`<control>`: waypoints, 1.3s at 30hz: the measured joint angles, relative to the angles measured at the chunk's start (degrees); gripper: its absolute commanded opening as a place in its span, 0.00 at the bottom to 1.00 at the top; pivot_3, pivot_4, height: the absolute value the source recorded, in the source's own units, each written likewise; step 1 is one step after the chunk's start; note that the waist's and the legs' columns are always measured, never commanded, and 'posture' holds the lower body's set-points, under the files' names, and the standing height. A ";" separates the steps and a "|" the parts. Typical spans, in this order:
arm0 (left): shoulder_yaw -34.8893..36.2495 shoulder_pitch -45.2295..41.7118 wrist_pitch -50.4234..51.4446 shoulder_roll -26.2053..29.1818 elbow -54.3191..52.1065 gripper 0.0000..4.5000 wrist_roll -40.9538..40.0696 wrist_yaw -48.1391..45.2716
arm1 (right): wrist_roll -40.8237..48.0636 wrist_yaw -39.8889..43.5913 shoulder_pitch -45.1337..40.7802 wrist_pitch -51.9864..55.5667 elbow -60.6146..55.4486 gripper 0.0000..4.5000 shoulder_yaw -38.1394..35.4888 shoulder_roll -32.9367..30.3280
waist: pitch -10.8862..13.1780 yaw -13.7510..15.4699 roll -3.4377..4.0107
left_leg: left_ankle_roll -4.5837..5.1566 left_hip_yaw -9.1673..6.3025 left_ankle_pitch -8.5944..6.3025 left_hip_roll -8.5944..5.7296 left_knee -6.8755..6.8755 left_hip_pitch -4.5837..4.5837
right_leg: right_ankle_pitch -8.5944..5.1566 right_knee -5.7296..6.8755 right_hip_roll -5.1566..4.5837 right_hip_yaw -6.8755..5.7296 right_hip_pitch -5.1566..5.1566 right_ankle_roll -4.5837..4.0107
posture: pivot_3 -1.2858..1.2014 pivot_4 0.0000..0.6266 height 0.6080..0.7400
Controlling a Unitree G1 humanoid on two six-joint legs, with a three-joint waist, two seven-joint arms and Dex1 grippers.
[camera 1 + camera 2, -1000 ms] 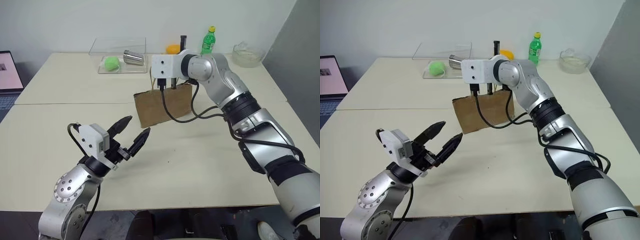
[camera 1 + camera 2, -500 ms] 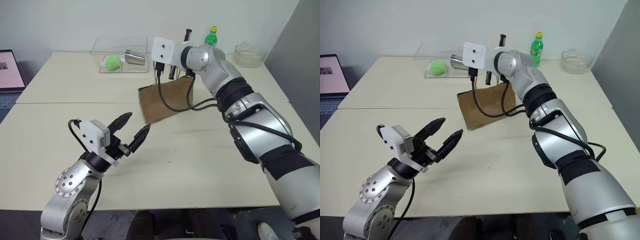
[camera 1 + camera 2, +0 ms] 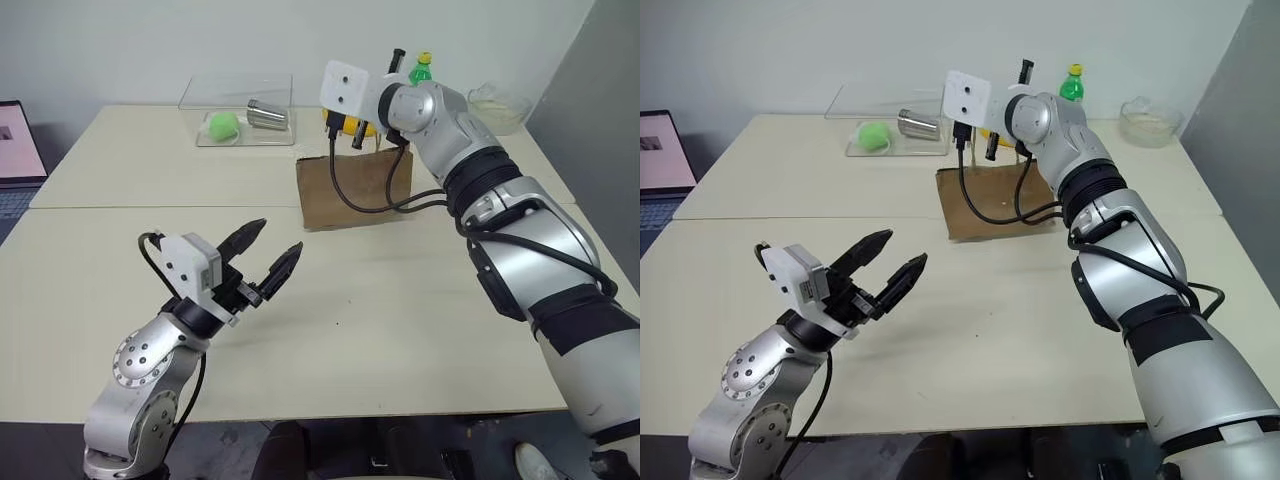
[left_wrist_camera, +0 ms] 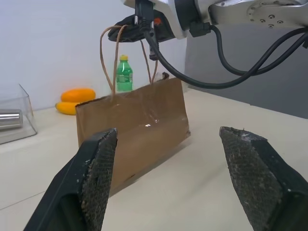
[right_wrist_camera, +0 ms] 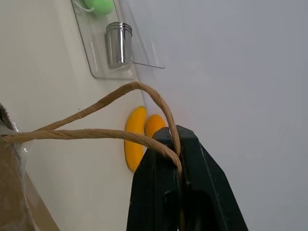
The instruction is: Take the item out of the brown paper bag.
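The brown paper bag (image 3: 355, 190) stands on the table, in front of and to the right of my left gripper. Its two twisted loop handles (image 4: 113, 53) are pulled up taut. My right gripper (image 5: 174, 138) is shut on the handles above the bag, its black fingers (image 3: 397, 58) pointing away and slightly down. The bag looks slightly tipped in the left wrist view, with one lower corner (image 4: 185, 137) raised. My left gripper (image 3: 264, 256) hovers open over the near table and holds nothing. The item is hidden.
Behind the bag lie yellow fruit (image 4: 74, 98) and a green soda bottle (image 3: 1072, 84). A clear tray (image 3: 240, 100) at the back holds a green ball (image 3: 222, 124) and a metal cup (image 3: 267, 114). A glass bowl (image 3: 497, 100) sits far right, a laptop (image 3: 15, 150) far left.
My right gripper has risen and swung to the right with the handles. The bag has slid right and away and turned broadside. The left gripper has stayed put.
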 measured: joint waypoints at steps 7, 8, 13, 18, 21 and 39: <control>-0.07 -0.23 0.00 0.00 0.07 0.79 0.15 -0.82 | -0.04 1.49 0.25 -0.01 -0.51 0.00 0.67 0.92 | 0.00 0.00 0.00 | 0.00 0.00 0.00 -0.01 0.00 -0.01 | 0.00 0.00 0.00 0.00 0.00 0.00 | 0.52 0.24 1.00; -0.07 -0.23 0.00 0.00 0.07 0.79 0.22 -0.84 | -0.04 1.82 0.42 -0.01 -0.73 0.00 0.74 0.96 | 0.00 0.01 0.00 | 0.00 0.00 0.00 -0.01 0.00 -0.01 | 0.00 0.00 -0.01 0.00 0.00 0.00 | 0.52 0.24 1.00; -0.07 -0.22 0.00 0.00 0.09 0.79 0.67 -0.93 | -0.55 3.61 1.14 -0.46 -3.23 0.00 1.95 0.87 | 0.00 0.04 0.00 | 0.00 -0.02 0.00 0.00 0.00 -0.01 | 0.00 0.00 0.00 -0.01 0.00 0.00 | 0.52 0.24 1.00; -0.07 -0.22 -0.01 0.00 0.11 0.79 0.85 -0.99 | -1.58 3.60 1.23 -0.57 -4.02 0.00 2.67 0.26 | 0.00 0.04 0.00 | 0.00 -0.01 0.00 -0.01 0.01 -0.01 | 0.00 0.00 -0.01 -0.01 0.00 0.00 | 0.52 0.24 1.00; -0.07 -0.24 -0.01 0.00 0.20 0.79 0.87 -1.01 | -1.95 3.69 1.59 -0.59 -4.40 0.00 2.85 -0.04 | 0.00 0.05 0.00 | 0.00 -0.01 0.00 -0.01 0.01 -0.01 | 0.00 0.00 -0.01 0.00 0.00 0.00 | 0.52 0.24 1.00; -1.26 -1.03 -1.15 -0.64 0.94 0.79 1.49 -1.00 | -5.76 7.31 2.49 -4.22 -11.45 0.00 6.33 -4.03 | 0.00 0.05 0.00 | 0.00 -0.02 0.00 0.00 0.00 0.00 | 0.00 0.01 0.00 -0.01 0.00 0.00 | 0.52 0.24 1.00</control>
